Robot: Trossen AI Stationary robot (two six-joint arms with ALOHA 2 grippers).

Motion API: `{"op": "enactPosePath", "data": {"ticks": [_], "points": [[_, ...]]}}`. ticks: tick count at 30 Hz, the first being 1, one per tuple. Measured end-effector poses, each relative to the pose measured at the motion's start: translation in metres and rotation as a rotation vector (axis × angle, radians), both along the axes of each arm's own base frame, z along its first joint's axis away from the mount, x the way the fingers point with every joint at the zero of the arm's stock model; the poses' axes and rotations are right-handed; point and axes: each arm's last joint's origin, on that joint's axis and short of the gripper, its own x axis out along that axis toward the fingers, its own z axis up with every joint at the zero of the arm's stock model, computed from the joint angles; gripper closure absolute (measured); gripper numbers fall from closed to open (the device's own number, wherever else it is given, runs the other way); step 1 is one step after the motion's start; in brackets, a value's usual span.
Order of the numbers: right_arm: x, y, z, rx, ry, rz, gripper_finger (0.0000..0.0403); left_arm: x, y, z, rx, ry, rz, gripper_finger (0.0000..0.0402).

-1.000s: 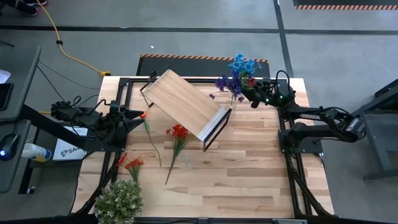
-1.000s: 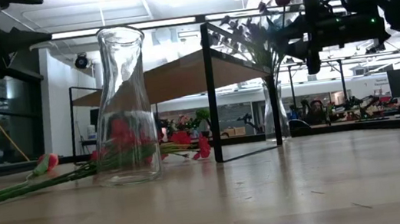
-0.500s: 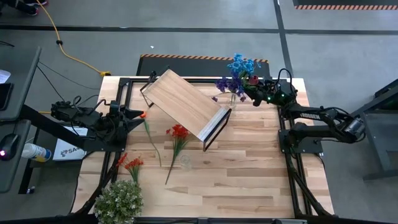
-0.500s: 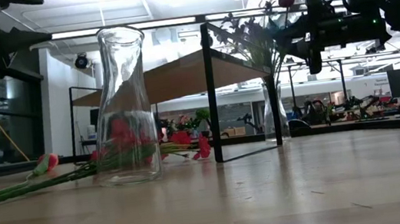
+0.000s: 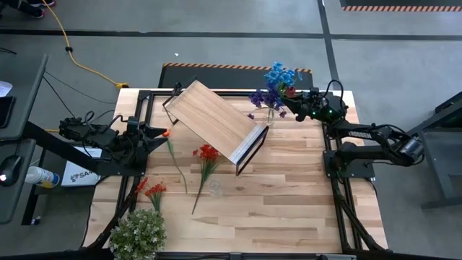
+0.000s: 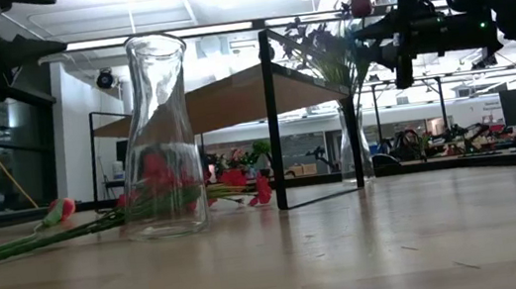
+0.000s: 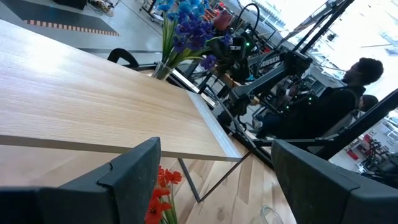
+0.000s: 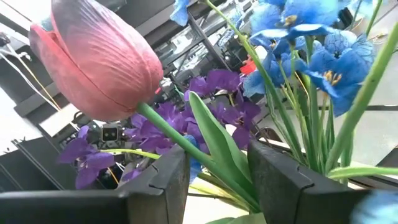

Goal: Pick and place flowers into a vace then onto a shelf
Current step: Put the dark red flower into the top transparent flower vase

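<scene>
A glass vase (image 5: 271, 113) stands near the table's far right corner, beside the shelf (image 5: 215, 121), with blue and purple flowers (image 5: 275, 85) in it. My right gripper (image 5: 290, 103) reaches level at this bouquet from the right and is part open around a pink-red tulip (image 8: 99, 59), whose bloom (image 6: 359, 1) shows above the bouquet in the low view. An empty second vase (image 5: 215, 188) stands mid-table (image 6: 159, 137). Red flowers (image 5: 208, 154), orange flowers (image 5: 151, 189) and a pink-budded stem (image 5: 173, 159) lie flat on the table. My left gripper (image 5: 153, 134) waits open at the left edge (image 7: 214, 180). My right gripper has the tulip's green stem (image 8: 202, 155), a little below the bloom, loose between its two parted fingers (image 8: 158, 180). The fingers come level from the table's right and lie across the stem. The tulip stands in the vase, bloom upward; its lower end is hidden among the bouquet's stalks.
The shelf sits askew across the table's far middle on its black frame (image 5: 249, 148). A bushy pale-green clump (image 5: 137, 235) rests at the near left corner. Bare planks lie along the near right (image 5: 289, 209). A person (image 7: 357, 81) sits beyond the table.
My right gripper has risen a little and drifted toward the table's far right corner, leaving the tulip in the vase. The bloom has stayed over the bouquet and tipped slightly lower toward it.
</scene>
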Motion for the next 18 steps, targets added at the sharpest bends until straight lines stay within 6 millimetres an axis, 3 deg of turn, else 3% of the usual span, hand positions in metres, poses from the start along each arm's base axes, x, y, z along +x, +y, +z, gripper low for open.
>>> {"op": "enactPosePath", "data": {"ticks": [18], "points": [[-0.0036, -0.0030, 0.0004, 0.005, -0.004, -0.010, 0.0251, 0.0000, 0.0000, 0.0001, 0.003, 0.001, -0.001, 0.0064]]}}
